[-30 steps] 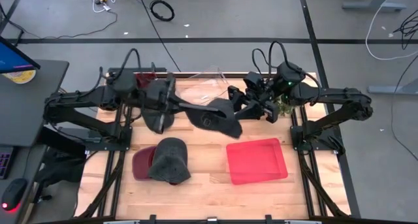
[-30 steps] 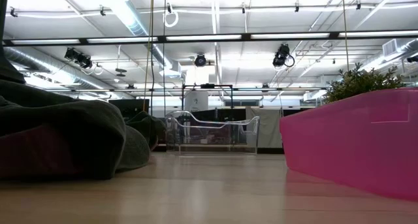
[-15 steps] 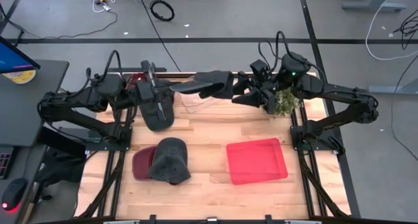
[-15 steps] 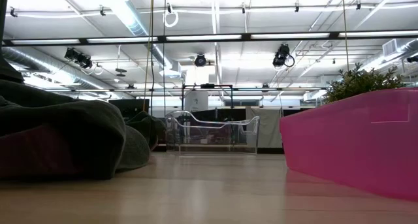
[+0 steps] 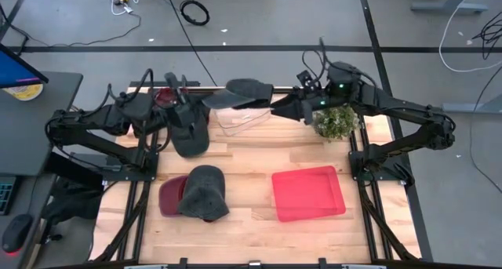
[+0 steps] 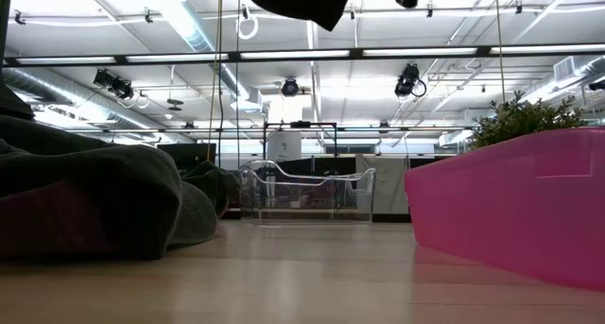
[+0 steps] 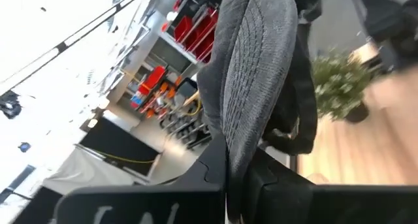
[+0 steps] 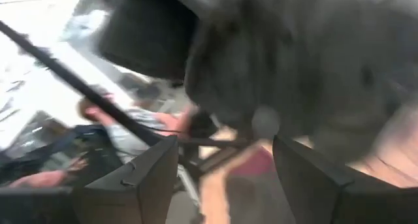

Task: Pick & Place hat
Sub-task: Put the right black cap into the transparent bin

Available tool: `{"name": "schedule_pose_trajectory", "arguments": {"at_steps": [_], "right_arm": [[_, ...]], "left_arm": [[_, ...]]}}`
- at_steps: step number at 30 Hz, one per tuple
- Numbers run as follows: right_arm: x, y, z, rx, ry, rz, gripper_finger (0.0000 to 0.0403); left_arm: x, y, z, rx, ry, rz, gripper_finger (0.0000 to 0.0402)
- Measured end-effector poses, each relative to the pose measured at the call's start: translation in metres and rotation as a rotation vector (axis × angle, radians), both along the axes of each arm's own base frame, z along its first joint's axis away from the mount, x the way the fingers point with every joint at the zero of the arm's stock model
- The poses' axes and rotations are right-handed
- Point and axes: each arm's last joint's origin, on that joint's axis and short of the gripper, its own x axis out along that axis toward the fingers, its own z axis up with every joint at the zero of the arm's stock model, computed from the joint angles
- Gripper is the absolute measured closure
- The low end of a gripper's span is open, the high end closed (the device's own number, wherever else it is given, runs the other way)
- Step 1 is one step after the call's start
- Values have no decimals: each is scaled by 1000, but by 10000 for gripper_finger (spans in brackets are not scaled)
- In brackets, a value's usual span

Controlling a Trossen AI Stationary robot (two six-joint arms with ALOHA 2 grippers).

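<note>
- Cap (image 5: 245,91), dark grey, hangs in the air over the table's far edge, above the clear plastic container (image 5: 243,116), between the two arms.
- Its long axis runs across the table from left to right, lying roughly flat; the brim is at the left end.
- Left gripper (image 5: 205,103) has its fingers pressed together, pinching the cap's left end; its wrist view shows grey ribbed fabric (image 7: 258,74) rising straight out of the fingers.
- Right gripper (image 5: 276,107) sits just beside the cap's right end with fingers (image 8: 153,172) spread; the blurred fabric (image 8: 313,61) lies beyond them, contact unclear.
- Low view cuts the cap (image 6: 298,3) off at the top edge, showing only its dark underside.
- Another grey cap (image 5: 204,192) rests on a maroon one (image 5: 169,197) near the front, beside the red tray (image 5: 307,192); a potted plant (image 5: 337,121) stands at the right.
</note>
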Motion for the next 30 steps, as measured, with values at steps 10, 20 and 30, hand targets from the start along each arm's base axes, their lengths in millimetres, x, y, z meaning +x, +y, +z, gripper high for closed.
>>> {"name": "schedule_pose_trajectory", "arguments": {"at_steps": [10, 20, 30], "right_arm": [[-12, -6, -34, 101, 385, -350, 152], [-12, -11, -31, 61, 349, -412, 152], [-10, -15, -26, -56, 301, -411, 152]], "left_arm": [[-1, 13, -15, 51, 195, -24, 391], [6, 46, -28, 134, 375, -22, 391], [59, 77, -65, 250, 615, 28, 391]]}}
